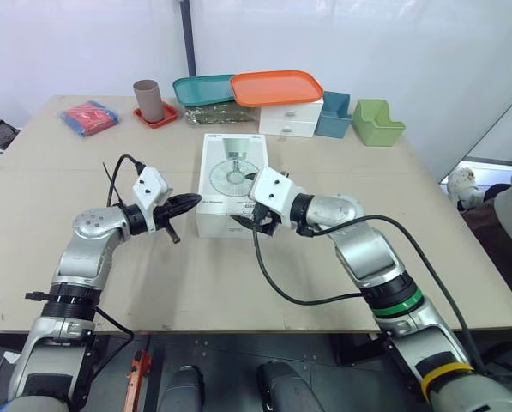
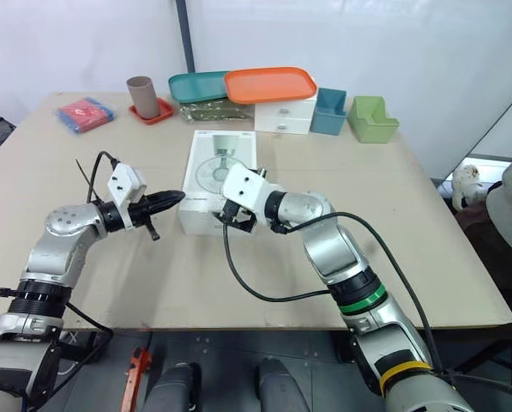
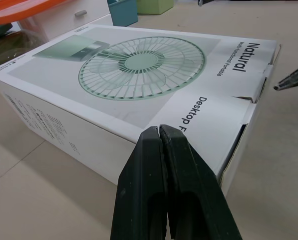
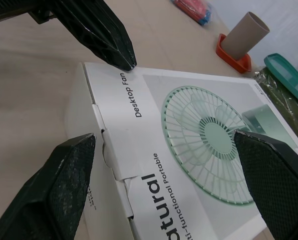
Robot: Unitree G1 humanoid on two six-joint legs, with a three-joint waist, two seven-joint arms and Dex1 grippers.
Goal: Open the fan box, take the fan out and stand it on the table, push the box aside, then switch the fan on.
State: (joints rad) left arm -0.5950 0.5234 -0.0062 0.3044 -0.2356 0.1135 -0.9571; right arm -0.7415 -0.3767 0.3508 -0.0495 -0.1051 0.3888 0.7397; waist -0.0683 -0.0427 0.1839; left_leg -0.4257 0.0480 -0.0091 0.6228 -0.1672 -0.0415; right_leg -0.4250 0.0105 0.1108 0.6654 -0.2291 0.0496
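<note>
The white fan box point(image 1: 230, 176) lies flat in the middle of the table, with a green fan printed on its lid. Its near end flap point(image 3: 248, 107) stands slightly ajar. My left gripper point(image 1: 194, 200) is shut and empty, and its tip touches the box's near left corner. My right gripper point(image 1: 254, 222) is open at the box's near end, and its two fingers point(image 4: 64, 185) spread wide over that end without gripping it. The left gripper's black fingers point(image 4: 101, 32) also show in the right wrist view, resting at the box's corner.
Along the table's back stand a brown cup point(image 1: 148, 100) on a red coaster, a teal tray point(image 1: 202, 88), an orange tray point(image 1: 276, 87) on a white drawer unit point(image 1: 290, 118), a teal bin point(image 1: 334, 115) and a green bin point(image 1: 376, 122). A red and blue packet point(image 1: 90, 117) lies far left.
</note>
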